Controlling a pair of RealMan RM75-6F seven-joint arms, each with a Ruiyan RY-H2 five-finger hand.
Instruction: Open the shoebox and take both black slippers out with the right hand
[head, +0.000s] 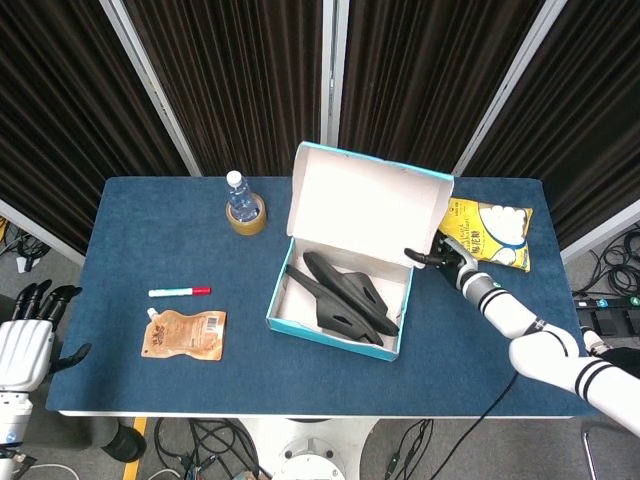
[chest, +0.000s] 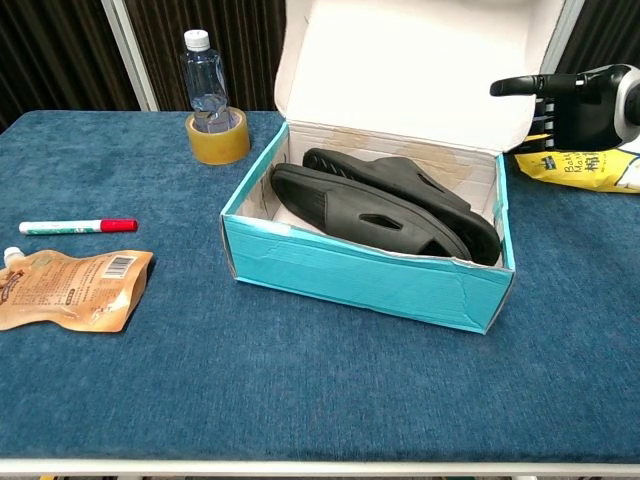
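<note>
Reaching at the lid's (head: 370, 205) right edge, the right hand (chest: 572, 100) holds nothing, fingers extended apart. The lid stands upright, the box (chest: 350, 268) open mid-bench (head: 150, 235), both slippers (chest: 385, 205) inside. Next: reach left into the box and grasp one.

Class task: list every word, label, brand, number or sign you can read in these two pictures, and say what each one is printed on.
Nothing here can be read with certainty.
Yellow snack bag: dark print, too blurred to read.
Brown pouch: a barcode label and small print, too small to read.
Water bottle: no legible label.
Marker: no legible print.
Shoebox and lid: no print visible.
</note>
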